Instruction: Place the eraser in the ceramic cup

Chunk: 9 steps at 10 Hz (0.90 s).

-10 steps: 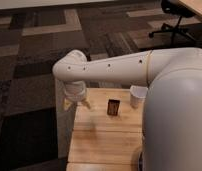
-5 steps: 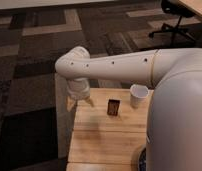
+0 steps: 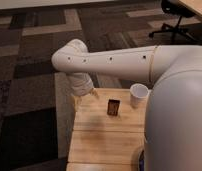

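we see a wood desk (image 3: 104,145) made of light planks. on it stands the eraser (image 3: 113,107). it is a small dark block with an orange patch on its face, and it stands on its end near the far side of the desk. the cup (image 3: 138,95) is white and round. it sits upright just to the right of the eraser in our view, close but not touching. the eraser is shorter than the cup. the eraser is on the desk, not in the cup.

the big white arm (image 3: 114,62) comes in from the right and goes across above the desk. it bends down at a round joint on the left. at its end is the gripper (image 3: 92,93). the gripper hangs by the far left corner of the desk, to the left of the eraser. it is near the eraser but apart from it, and well apart from the cup. the gripper is partly open.

a wide white part of the robot fills the right side and hides that end of the desk. under the desk is a carpet (image 3: 29,75) with dark and brown blocks. a black chair (image 3: 176,20) stands far off at the top right.
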Motion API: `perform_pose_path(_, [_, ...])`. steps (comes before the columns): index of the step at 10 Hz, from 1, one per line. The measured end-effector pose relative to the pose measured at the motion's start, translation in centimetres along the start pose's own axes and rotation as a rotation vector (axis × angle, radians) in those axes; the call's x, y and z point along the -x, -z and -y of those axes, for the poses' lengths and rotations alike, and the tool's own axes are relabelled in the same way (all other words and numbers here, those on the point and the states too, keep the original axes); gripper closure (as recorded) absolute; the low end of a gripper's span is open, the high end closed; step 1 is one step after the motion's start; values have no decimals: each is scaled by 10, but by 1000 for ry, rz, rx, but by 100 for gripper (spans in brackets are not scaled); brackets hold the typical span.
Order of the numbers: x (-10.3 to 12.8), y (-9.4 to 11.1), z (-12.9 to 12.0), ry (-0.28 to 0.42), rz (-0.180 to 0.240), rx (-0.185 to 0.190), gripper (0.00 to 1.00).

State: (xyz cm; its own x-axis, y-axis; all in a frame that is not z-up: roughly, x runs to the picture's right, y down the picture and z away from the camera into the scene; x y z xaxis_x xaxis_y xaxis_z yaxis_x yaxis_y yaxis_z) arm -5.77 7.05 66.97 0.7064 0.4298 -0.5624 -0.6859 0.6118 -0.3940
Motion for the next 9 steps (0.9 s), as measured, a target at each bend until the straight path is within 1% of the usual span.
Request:
perform_pose_path(1, [-2,1,2,53,-6,-6,35])
perform_pose_path(2, [-8,8,8,229,-6,-8,35])
perform_pose_path(4, [-13,15,13,398,5,3,35])
perform_pose_path(5, [-15,17,15,437,10,4,35])
perform_pose_path(9, [-14,18,15,448,11,4,35])
